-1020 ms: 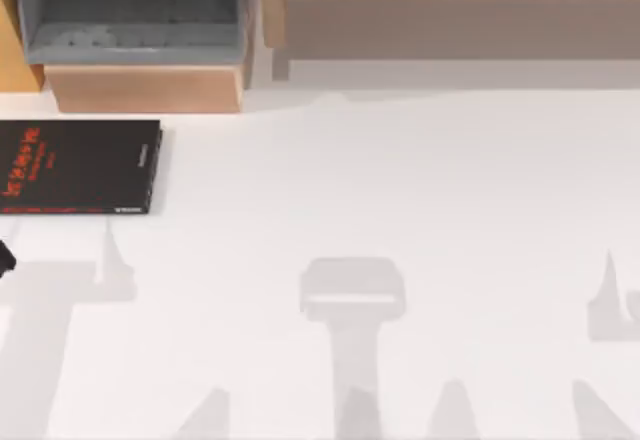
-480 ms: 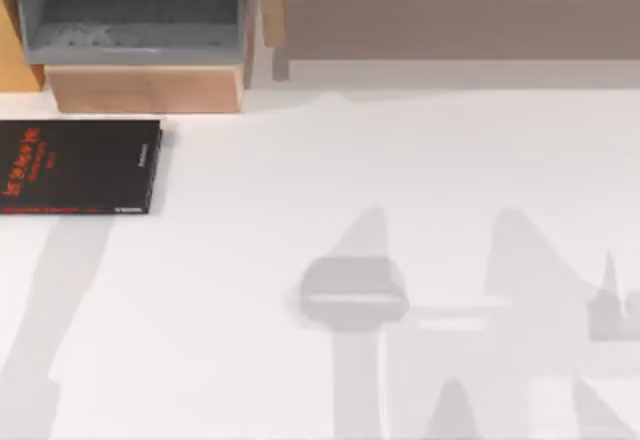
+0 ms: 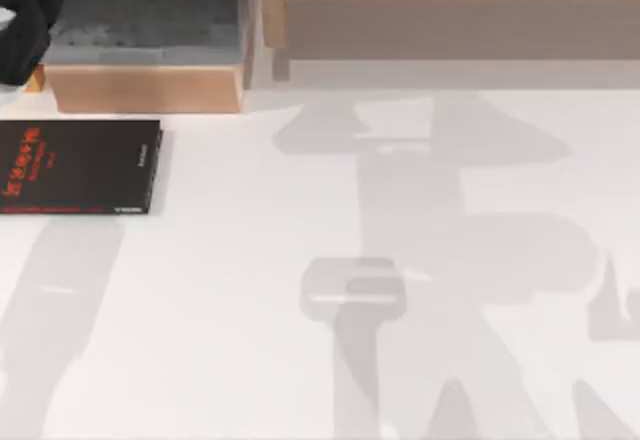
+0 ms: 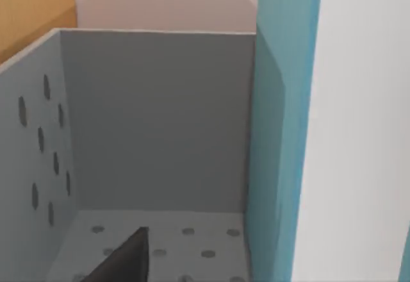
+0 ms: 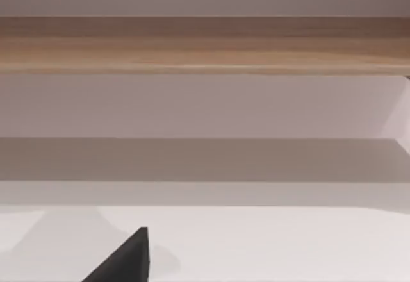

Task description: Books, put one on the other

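1. Looking down the left wrist camera, you see the light blue book [image 4: 282, 134] standing upright close in front, its white page edges alongside, inside the gray bin [image 4: 154, 122]; its long axis runs up and down.
2. Your left gripper [image 3: 25, 20] hangs over that bin at the table's far left corner; whether it is released or clenched cannot be told.
3. Just below the bin in the top view, the black book [image 3: 75, 167] lies flat, long axis left to right.
4. Your left arm is plainly nearer both; the right one faces the wooden shelf [image 5: 205, 45].
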`<control>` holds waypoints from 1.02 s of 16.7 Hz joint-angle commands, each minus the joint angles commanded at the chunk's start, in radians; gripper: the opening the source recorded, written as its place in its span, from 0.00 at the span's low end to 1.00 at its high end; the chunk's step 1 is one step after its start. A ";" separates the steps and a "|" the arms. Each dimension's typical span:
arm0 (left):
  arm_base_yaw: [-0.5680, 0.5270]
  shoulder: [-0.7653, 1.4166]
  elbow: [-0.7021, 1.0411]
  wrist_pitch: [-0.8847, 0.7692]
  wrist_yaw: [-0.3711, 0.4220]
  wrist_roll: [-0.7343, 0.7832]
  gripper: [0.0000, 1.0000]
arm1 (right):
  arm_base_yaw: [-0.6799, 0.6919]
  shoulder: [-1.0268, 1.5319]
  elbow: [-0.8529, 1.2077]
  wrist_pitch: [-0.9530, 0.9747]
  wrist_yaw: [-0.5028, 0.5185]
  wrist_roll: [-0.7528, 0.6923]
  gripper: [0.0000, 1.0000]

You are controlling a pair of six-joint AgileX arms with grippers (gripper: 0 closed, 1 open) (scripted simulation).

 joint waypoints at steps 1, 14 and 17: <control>-0.005 0.041 0.028 0.014 -0.004 0.000 1.00 | 0.000 0.000 0.000 0.000 0.000 0.000 1.00; -0.005 0.158 0.152 0.015 -0.003 0.000 1.00 | 0.000 0.000 0.000 0.000 0.000 0.000 1.00; -0.002 0.201 0.213 -0.004 0.002 -0.001 1.00 | 0.000 0.000 0.000 0.000 0.000 0.000 1.00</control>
